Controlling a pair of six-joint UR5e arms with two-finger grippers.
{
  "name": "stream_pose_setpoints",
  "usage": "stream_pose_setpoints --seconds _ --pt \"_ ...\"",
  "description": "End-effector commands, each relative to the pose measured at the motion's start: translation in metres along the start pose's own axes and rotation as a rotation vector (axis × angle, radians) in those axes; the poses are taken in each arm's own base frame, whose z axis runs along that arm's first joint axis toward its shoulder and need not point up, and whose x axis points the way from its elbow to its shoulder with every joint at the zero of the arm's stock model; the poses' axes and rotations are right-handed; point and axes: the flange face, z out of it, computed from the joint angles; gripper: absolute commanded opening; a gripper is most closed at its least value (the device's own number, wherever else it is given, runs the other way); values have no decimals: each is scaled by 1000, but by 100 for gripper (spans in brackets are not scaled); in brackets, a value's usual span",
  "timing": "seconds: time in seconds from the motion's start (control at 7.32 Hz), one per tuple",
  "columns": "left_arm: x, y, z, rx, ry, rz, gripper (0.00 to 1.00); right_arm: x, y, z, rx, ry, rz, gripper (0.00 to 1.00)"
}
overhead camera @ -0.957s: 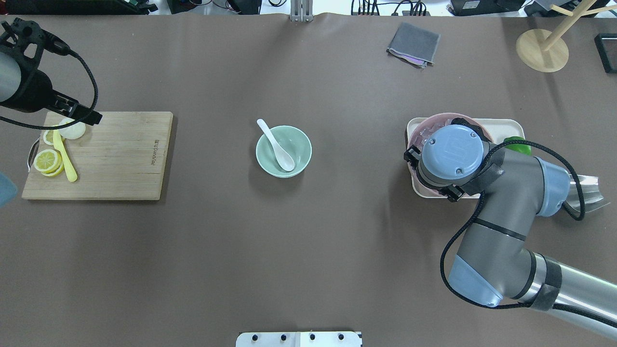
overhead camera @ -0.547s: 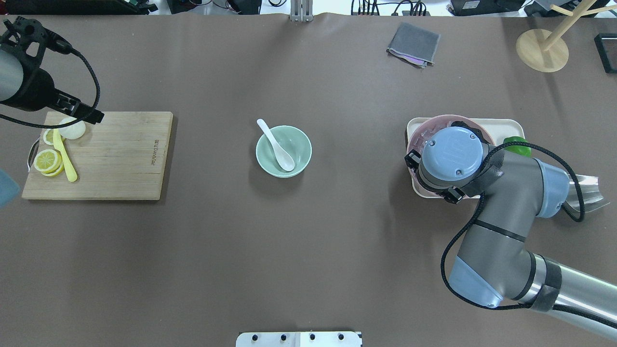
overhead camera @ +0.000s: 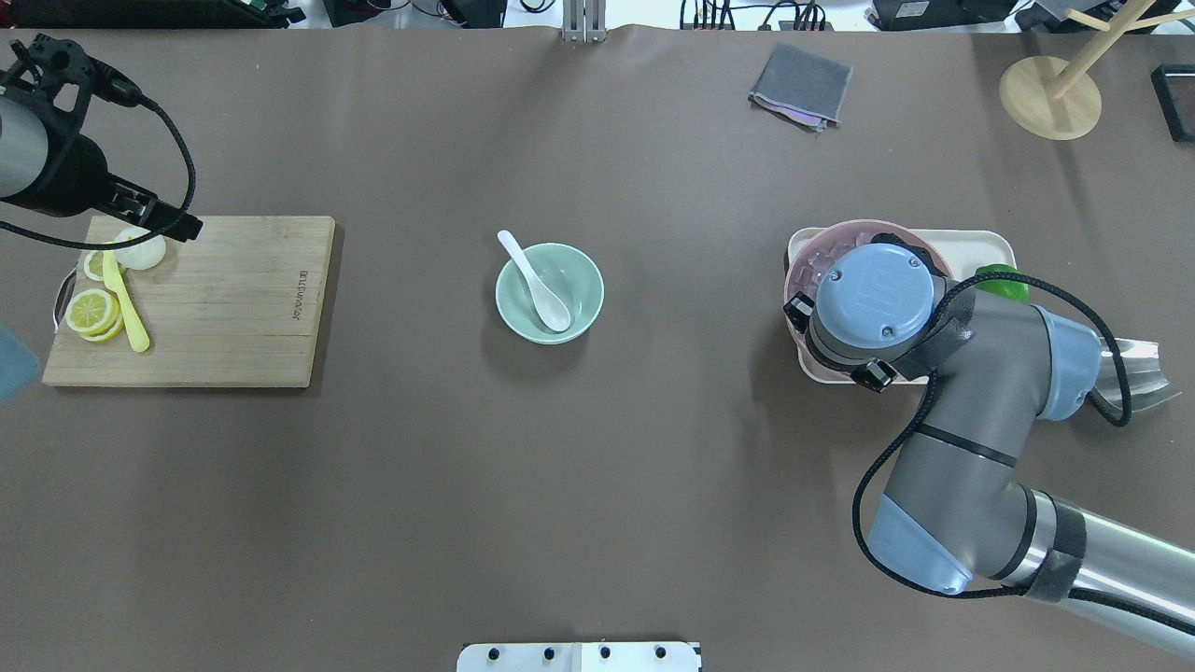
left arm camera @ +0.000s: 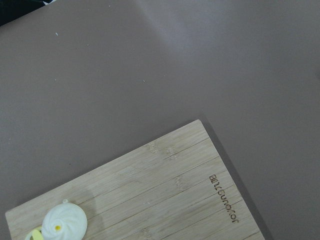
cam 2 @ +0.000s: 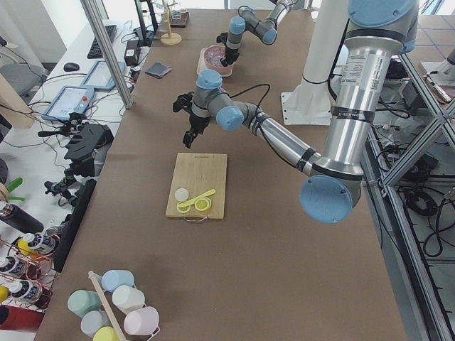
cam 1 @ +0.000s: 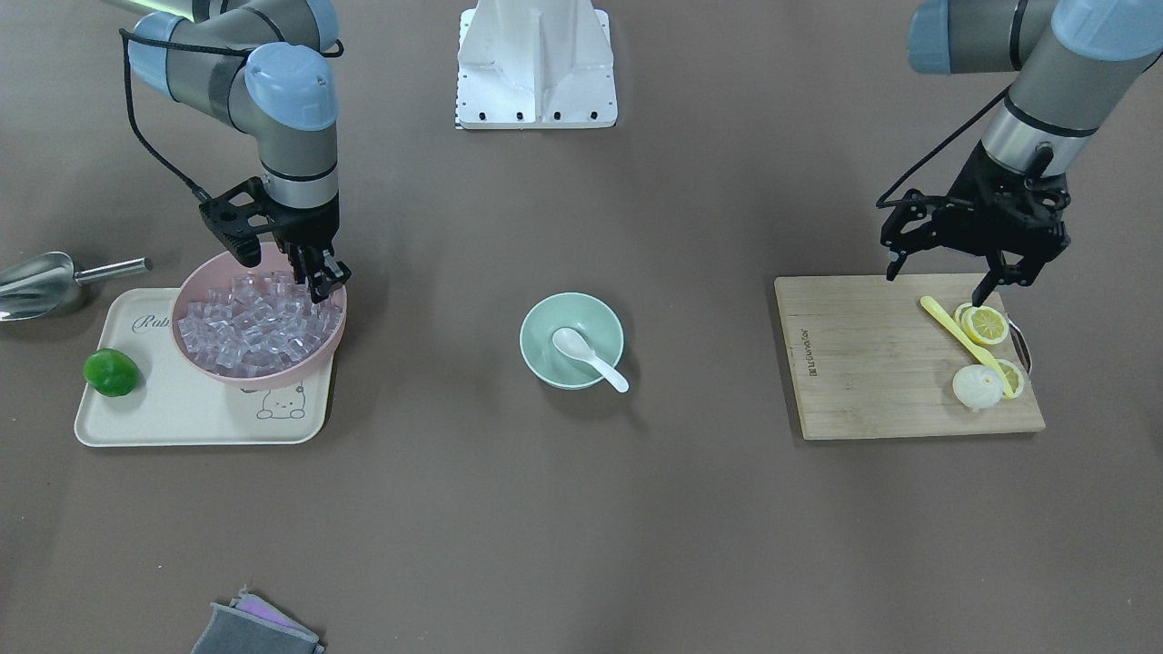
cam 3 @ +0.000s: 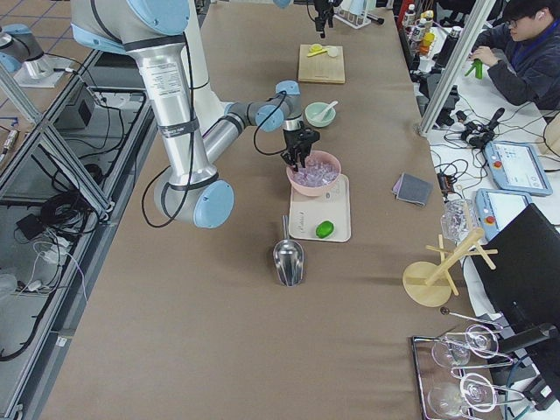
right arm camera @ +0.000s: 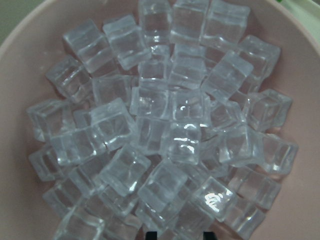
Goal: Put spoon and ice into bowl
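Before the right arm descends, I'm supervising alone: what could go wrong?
The right gripper hangs close to the pink bowl rim; descending, a finger might strike it. The ice is piled tight, so it may grab two. A dropped cube could bounce off the spoon in the bowl.

Your white spoon [cam 1: 589,356] lies in the mint-green bowl [cam 1: 545,318]. Clear ice [cam 1: 254,327] fills a pink bowl [cam 1: 273,376] on a cream tray [cam 1: 182,413] printed with a small cartoon.
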Motion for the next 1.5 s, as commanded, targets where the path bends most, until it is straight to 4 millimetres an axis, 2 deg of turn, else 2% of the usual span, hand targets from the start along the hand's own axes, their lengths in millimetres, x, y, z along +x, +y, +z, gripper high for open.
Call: stream_pose_setpoints --seconds 0.0,0.27,0.41,0.55,0.68,0.82,0.96,1.09,1.23,1.37 --pt "-3 1 5 -10 -4 -6 98 -3 -15 -21 -43 -16 -26 0" --pt "-5 3 13 -27 -5 -17 98 -5 -33 -47 -38 -65 -111 0" --pt "-9 4 20 -40 -9 -25 98 -7 -34 -59 -38 -88 -133 0" --pt "-12 5 24 -48 -11 -31 98 -27 -25 -79 -36 -88 -133 0" --pt "-12 6 25 -52 -10 -35 98 -52 -5 -103 -32 -63 -131 0" --pt "-13 6 25 -57 -10 -39 98 -60 20 -113 -42 -84 -163 0" --pt "-17 11 27 -69 -15 -47 98 -73 49 -128 -45 -120 -214 0" --pt "-22 20 29 -93 2 -59 98 -94 86 -134 -34 -140 -261 0" --pt "-41 39 28 -128 24 -92 98 -128 118 -137 -28 -136 -281 0" --pt "-57 50 26 -143 26 -113 98 -169 138 -139 -22 -114 -279 0"
